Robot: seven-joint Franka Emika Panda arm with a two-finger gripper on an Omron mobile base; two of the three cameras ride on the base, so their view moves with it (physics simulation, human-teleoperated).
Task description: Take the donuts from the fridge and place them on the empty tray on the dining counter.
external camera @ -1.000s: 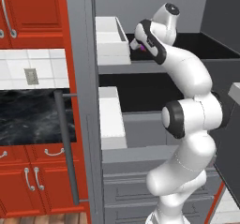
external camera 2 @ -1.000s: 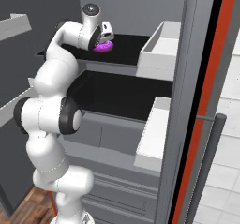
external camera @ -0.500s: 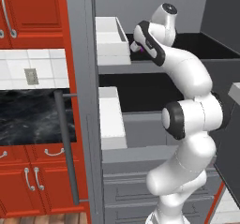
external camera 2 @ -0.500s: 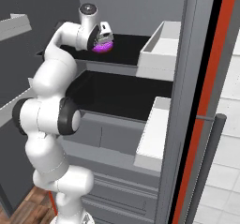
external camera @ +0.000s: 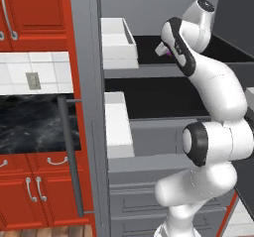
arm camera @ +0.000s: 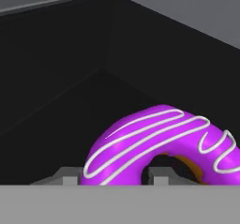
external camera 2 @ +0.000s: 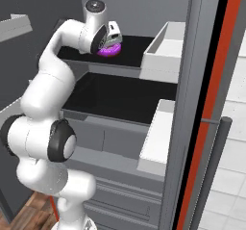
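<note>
**Fridge interior, gripper drawing out the purple donut**

Grey fridge (external camera 2: 211, 56) standing open, black inner shelves exposed, white door bins (external camera: 116, 42) hanging on the swung-out doors either side. Arm has reached deep onto the upper shelf (external camera 2: 132, 44) because that is where the purple donut (arm camera: 159, 143) was sitting, near the back corner of the dark compartment. Gripper (external camera 2: 109, 42) is holding it from above and angled down. In the hand view one fingertip (arm camera: 159, 177) is sitting in the donut's hole and the other (arm camera: 69, 177) is outside its rim, so the ring wall is lying between them: a pinch across one side of the ring, likely chosen because the whole donut is too wide to span. Jaws look narrowed onto that wall, gripping the purple donut. Donut appears to be held off the shelf, moving with the gripper. Judgement: first pick under way, tray placement not started
</note>
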